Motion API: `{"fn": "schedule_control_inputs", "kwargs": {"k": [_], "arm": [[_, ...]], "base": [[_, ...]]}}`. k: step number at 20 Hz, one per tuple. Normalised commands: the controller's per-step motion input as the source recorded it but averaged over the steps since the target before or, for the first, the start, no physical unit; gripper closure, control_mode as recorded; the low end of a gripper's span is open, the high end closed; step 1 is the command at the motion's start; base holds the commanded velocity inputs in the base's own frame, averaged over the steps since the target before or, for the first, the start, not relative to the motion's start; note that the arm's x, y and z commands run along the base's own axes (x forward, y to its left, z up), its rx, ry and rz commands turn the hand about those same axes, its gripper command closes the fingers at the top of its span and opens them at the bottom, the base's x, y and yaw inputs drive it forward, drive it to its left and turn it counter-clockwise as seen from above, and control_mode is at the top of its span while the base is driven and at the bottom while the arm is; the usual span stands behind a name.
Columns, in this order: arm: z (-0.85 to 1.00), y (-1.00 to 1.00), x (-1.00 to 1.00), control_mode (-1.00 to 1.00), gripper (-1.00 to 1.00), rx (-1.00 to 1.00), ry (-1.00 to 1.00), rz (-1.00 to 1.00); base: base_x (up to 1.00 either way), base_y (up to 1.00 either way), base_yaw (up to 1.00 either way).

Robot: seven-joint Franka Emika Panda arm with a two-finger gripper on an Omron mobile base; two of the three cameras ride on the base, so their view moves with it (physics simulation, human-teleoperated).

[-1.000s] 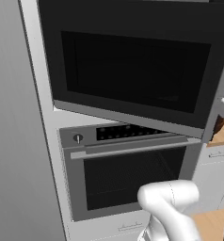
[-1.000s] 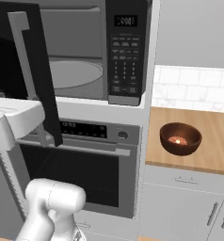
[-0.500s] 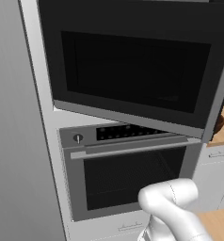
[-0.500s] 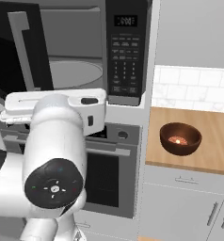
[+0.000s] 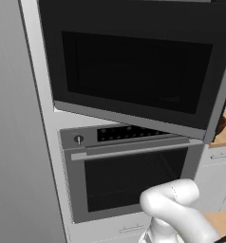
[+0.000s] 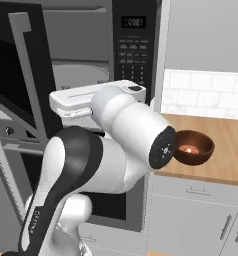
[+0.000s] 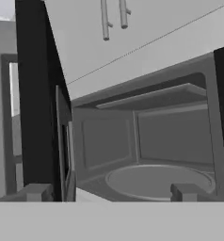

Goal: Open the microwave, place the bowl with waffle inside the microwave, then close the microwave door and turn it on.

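While the door [image 5: 134, 71] is swung wide, the claw [image 7: 109, 192] is held spread before the empty cavity [image 7: 151, 146]. The bowl [image 6: 193, 147] with the waffle [image 6: 189, 149] is left on the counter [image 6: 226, 150].

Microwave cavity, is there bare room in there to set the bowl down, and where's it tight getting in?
The round turntable inside the microwave is bare, bordered by the grey back and side walls. The microwave door stands swung open on the left edge. The bowl with the waffle sits on the wooden counter, with bare wood around it.

Left base cam: close on the microwave door [image 5: 134, 76], swung open. Right base cam: keypad side, shares door [image 6: 16, 75]. Hand cam: up into the microwave [image 7: 147, 155] cavity, near.
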Motion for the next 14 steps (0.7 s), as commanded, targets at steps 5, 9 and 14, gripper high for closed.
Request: {"fn": "schedule_control_inputs", "kwargs": {"k": [5, 9, 14], "arm": [[-0.11, 0.0, 0.64, -1.0, -1.0, 0.0, 0.0, 0.22], [-0.22, 0.06, 0.67, -1.0, -1.0, 0.0, 0.0, 0.17], [-0.23, 0.18, 0.37, -1.0, -1.0, 0.0, 0.0, 0.11]], "base": [[0.0, 0.0, 0.0], [0.0, 0.0, 0.0], [0.0, 0.0, 0.0]]}}
